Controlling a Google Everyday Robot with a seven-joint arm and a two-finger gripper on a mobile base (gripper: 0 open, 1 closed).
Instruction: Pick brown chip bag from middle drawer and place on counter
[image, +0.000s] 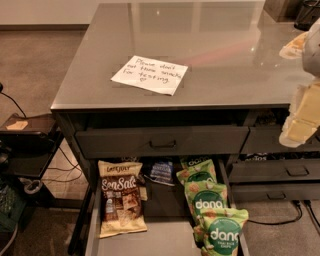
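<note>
The brown chip bag (120, 204) stands upright at the left of the open middle drawer (150, 242), cream-tan with a dark centre panel and white script. The counter (200, 45) is the glossy grey top above it. My gripper (299, 82) is at the right edge of the view, over the counter's right front corner, well above and to the right of the bag. Its two pale fingers (301, 117) stand apart with nothing between them.
A handwritten paper note (150, 74) lies on the counter. Green "dang" bags (210, 210) fill the drawer's right side, and a small dark blue packet (161, 171) lies at its back. The top drawer (162, 141) above is shut. A dark stand with cables (25, 150) is at the left.
</note>
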